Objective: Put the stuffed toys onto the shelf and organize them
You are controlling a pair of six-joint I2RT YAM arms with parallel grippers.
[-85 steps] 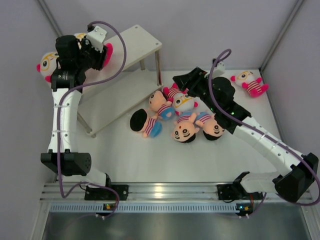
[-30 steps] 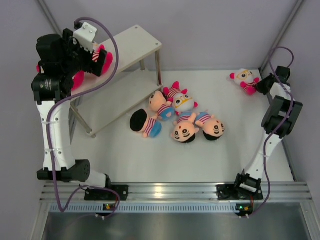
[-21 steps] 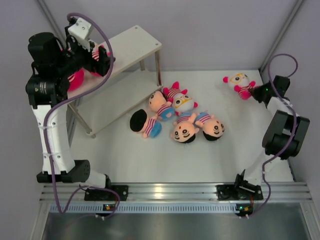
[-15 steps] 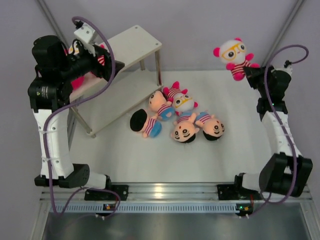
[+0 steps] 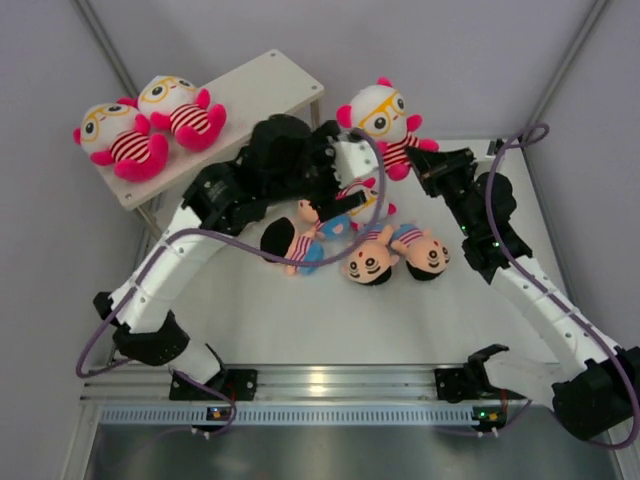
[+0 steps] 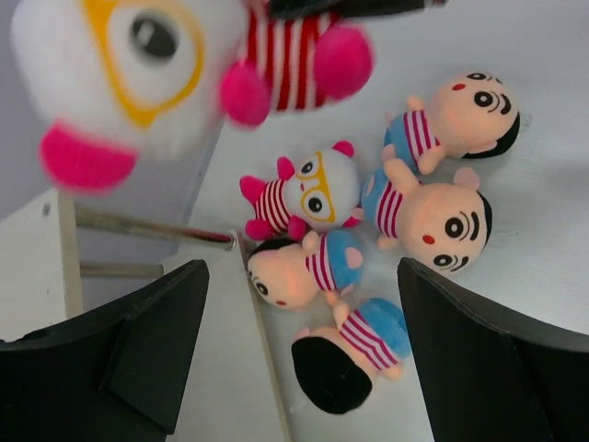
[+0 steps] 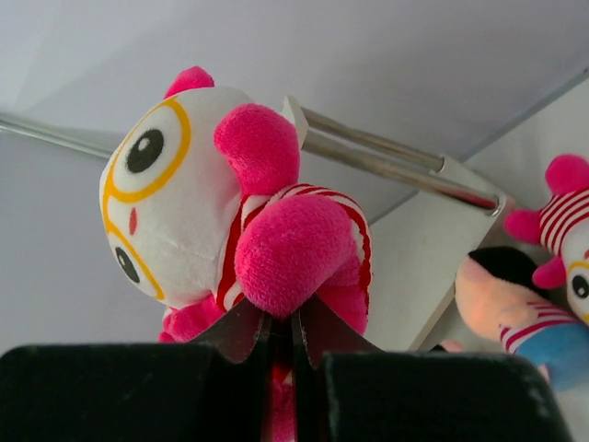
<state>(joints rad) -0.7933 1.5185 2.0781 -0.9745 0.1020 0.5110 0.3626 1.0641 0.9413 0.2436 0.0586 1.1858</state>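
Two white-headed stuffed toys sit side by side at the left end of the shelf's top board. My right gripper is shut on the foot of a third white-headed toy and holds it in the air just right of the shelf. My left gripper hangs open over the pile on the table. That pile holds several peach-faced dolls and one white-headed toy. The left arm hides part of the pile and the lower board in the top view.
A thin metal shelf leg stands close to the pile's left side. Grey walls and slanted frame posts close in the back and sides. An aluminium rail runs along the near edge.
My left arm left the shelf, where two toys now sit, and swung right over the pile with its jaws open. My right arm lifted the back-right toy and carried it left toward the shelf.
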